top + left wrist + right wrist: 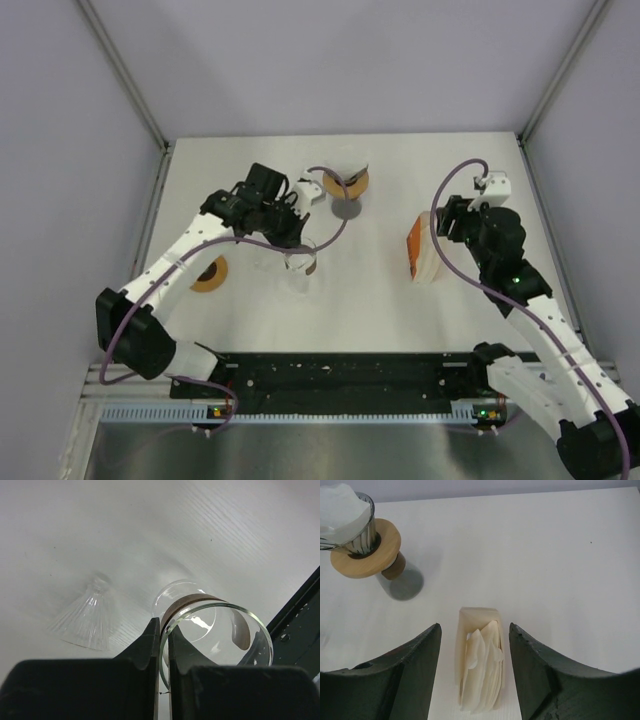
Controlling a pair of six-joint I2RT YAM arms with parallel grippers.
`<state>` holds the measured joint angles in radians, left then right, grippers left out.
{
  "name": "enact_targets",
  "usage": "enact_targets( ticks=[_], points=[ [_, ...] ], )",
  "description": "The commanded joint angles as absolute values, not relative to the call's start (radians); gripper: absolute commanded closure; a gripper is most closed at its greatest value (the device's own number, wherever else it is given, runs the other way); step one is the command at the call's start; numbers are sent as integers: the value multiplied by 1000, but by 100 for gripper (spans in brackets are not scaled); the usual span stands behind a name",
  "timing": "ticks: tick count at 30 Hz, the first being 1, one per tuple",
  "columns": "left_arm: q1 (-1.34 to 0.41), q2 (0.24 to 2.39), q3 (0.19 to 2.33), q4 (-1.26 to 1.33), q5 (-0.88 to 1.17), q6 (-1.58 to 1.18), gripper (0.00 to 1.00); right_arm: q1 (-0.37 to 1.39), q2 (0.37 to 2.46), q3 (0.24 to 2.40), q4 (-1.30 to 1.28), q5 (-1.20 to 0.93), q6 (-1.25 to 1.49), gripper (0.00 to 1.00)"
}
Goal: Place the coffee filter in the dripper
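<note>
left gripper (162, 630) clenched on the carafe (220, 612) rim, likely to steady it, with a bare glass dripper (90, 620) lying tipped just beside it. right gripper (475, 628) hangs released, jaws straddling the filters (480, 675), seemingly lined up to pinch one. beyond, a collared dripper (355, 527) looks papered already.

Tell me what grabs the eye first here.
The left pincer is clamped on the rim of a clear glass vessel near the middle of the table, a ribbed glass cone beside it. The right pincer hangs open over a stack of paper filters at right.
</note>
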<state>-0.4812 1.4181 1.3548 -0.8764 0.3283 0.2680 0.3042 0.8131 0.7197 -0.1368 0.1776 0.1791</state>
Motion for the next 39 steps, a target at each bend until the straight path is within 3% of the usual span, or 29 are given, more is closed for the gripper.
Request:
enact_targets(
  ticks=[1,22,32,39],
  points=[
    [-540,1408,1287,-738,255,319,100,296,785,716,-132,179,190,43],
    [-549,1440,1040,-525,322,380,99,298,801,704,-117,179,192,42],
    [-535,1413,1215,-716,357,345,57,298,796,703,-114,167,190,42],
    [-392,1345,1351,-885,383,341,42,298,788,692,-115,149,179,41]
  ],
)
